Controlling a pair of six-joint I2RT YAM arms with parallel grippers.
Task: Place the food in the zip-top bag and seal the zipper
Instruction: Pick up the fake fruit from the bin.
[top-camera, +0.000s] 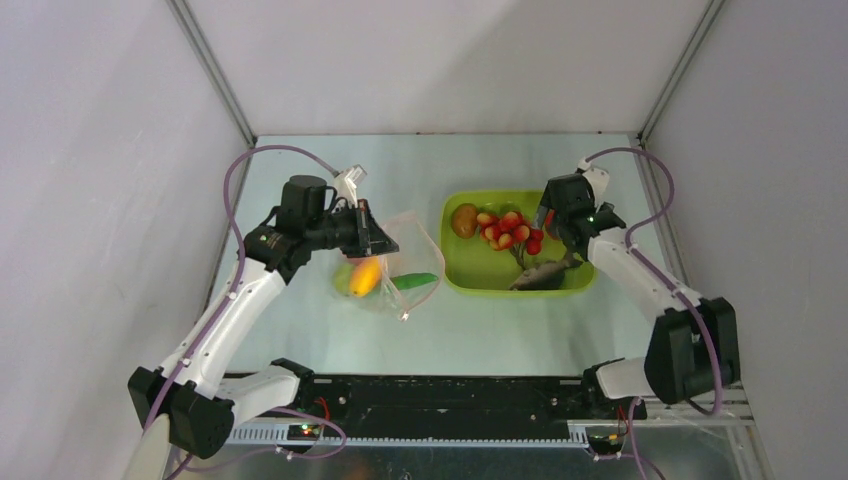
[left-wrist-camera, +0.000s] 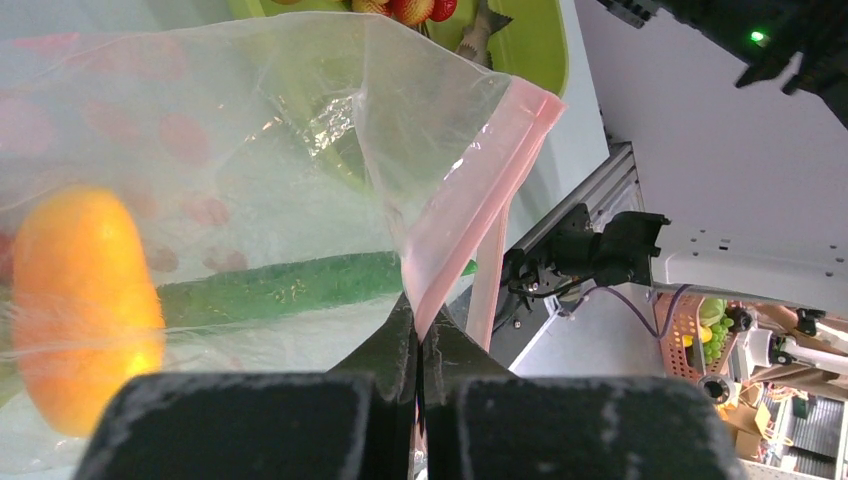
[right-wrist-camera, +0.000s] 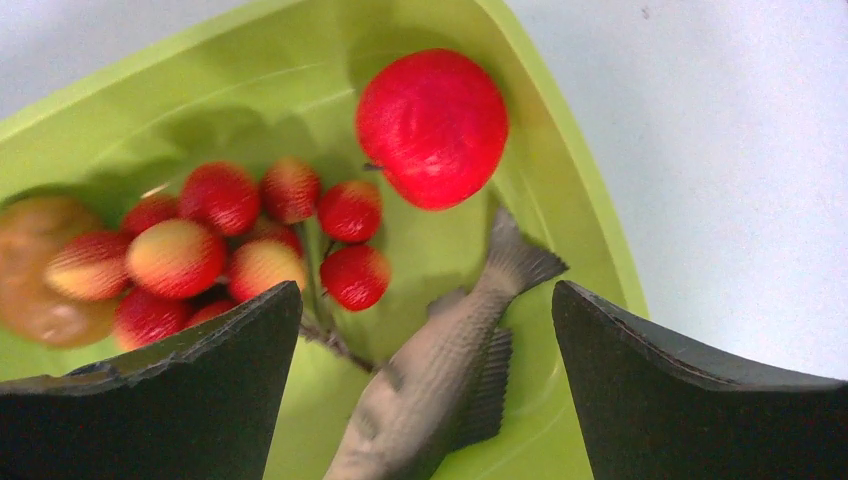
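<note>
Lime-green plastic tub (top-camera: 470, 288) sits right of centre on the tabletop (top-camera: 500, 330), toward the far edge. Clear crinkly zip-top bag (top-camera: 410, 250) is left of centre and holds an orange-yellow piece (left-wrist-camera: 85, 310) and a long green pod (left-wrist-camera: 270, 290). Left tool (left-wrist-camera: 418, 325) is clamped on the pinkish-red zipper strip (left-wrist-camera: 470, 190). Right tool (top-camera: 556, 222) hangs spread wide and empty over the grey toy fish (right-wrist-camera: 440, 380) and red tomato (right-wrist-camera: 432, 128).

Likely risks: a one-corner pinch may let the bag's mouth sag shut, and the long fish could slip or jam crosswise.

No legible text, labels or numbers anywhere, perhaps from blur.
</note>
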